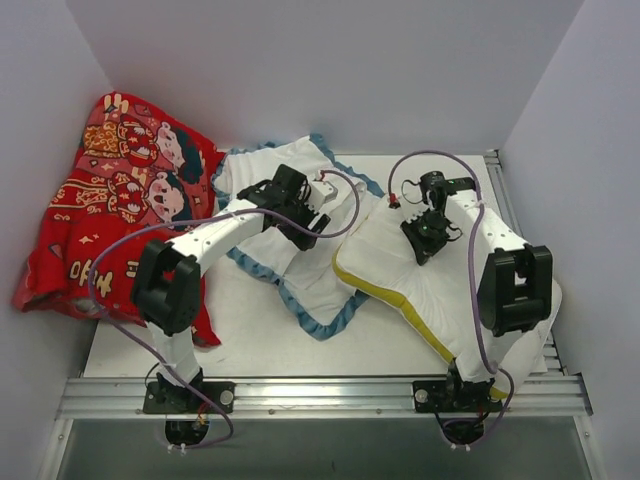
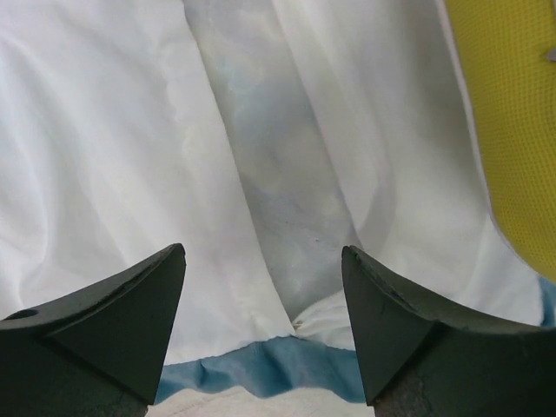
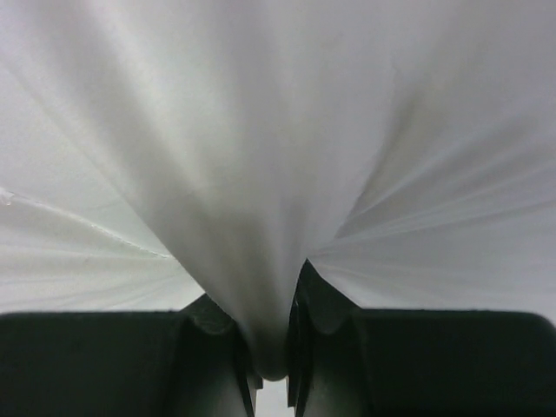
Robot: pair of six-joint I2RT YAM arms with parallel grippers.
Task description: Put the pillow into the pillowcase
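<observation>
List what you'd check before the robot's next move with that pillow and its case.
1. Right gripper has the pillow: ok, white fabric is pinched between its shut fingers.
2. Left gripper has the pillowcase: not ok, its jaws are open over the white cloth, holding nothing.
3. Pillowcase opening is found and facing the pillow: cannot tell, only folds and blue trim show.
4. Pillow is inside the pillowcase: not ok, it lies to the right of it, outside.
5. Red cloth is out of the way: ok, it lies far left, away from the pillow.
</observation>
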